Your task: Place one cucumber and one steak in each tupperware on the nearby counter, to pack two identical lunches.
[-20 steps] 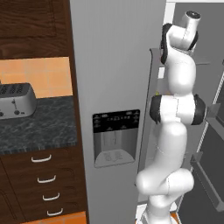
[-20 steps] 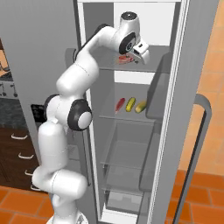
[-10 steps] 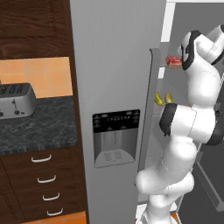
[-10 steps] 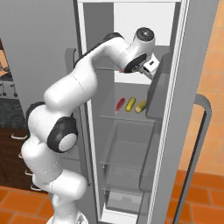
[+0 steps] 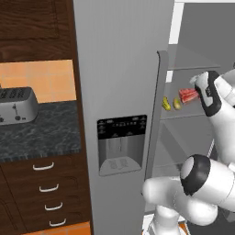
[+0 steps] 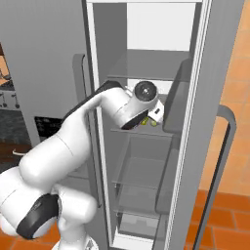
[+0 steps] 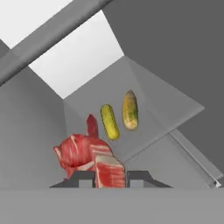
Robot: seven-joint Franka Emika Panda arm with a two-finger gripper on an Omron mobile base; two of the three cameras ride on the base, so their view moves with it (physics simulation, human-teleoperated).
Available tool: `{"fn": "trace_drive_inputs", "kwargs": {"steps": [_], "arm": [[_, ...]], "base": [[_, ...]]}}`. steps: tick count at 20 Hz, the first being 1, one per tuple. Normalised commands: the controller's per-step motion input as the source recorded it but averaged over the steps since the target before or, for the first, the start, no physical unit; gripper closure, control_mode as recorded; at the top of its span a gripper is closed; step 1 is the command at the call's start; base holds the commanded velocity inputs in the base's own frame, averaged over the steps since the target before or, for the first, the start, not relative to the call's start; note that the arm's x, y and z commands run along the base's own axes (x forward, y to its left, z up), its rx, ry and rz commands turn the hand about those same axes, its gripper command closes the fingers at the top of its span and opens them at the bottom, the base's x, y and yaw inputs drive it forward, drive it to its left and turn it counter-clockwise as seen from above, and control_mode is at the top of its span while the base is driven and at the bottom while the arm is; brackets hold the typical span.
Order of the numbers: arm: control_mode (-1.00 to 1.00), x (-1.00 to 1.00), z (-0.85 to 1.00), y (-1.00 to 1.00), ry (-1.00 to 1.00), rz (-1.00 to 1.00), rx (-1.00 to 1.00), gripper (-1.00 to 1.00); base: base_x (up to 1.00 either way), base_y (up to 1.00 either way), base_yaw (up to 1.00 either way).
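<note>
In the hand view my gripper [image 7: 110, 178] is shut on a red-pink steak [image 7: 109, 171] that stands between its two dark fingertips. A second steak [image 7: 76, 151] lies just behind and to the left of it. Farther along the grey fridge shelf [image 7: 162, 113] lie two cucumbers, one yellow [image 7: 110, 121] and one yellow-green [image 7: 130, 110]. From the left base view the steak [image 5: 187, 95] shows at the hand, right of the cucumbers [image 5: 170, 103]. In the right base view my wrist covers the gripper, and a bit of cucumber [image 6: 146, 122] peeks out below it. The tupperware is out of view.
The fridge stands open, its door with a long handle [image 6: 222, 161] swung out to the right. Left of the fridge runs the dark speckled counter [image 5: 41, 131] over brown drawers, with a silver toaster [image 5: 16, 105] on it. Grey shelves hem in the hand above and below.
The arm has swung down from the upper shelf to the shelf with the cucumbers. The jaws have closed, and the steak now shows lower, at the hand.
</note>
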Motion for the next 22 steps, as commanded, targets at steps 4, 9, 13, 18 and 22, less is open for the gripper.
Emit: {"fn": "trace_drive_inputs", "kwargs": {"steps": [4,9,13,18,22], "arm": [[-1.0,-1.0,-1.0,0.92,0.01,0.03,-0.22,1.0],[-1.0,-1.0,-0.72,0.8,0.03,0.09,-0.14,1.0],[1.0,-0.75,-0.44,0.45,0.07,0.17,-0.1,1.0],[1.0,0.0,0.0,0.0,0.0,0.0,0.0,1.0],[1.0,0.0,0.0,0.0,0.0,0.0,0.0,1.0]], "base": [[0.0,0.0,0.0],[0.0,0.0,0.0],[-0.25,0.14,0.09],[-0.7,0.95,0.56],[-0.05,1.0,0.43]]}}
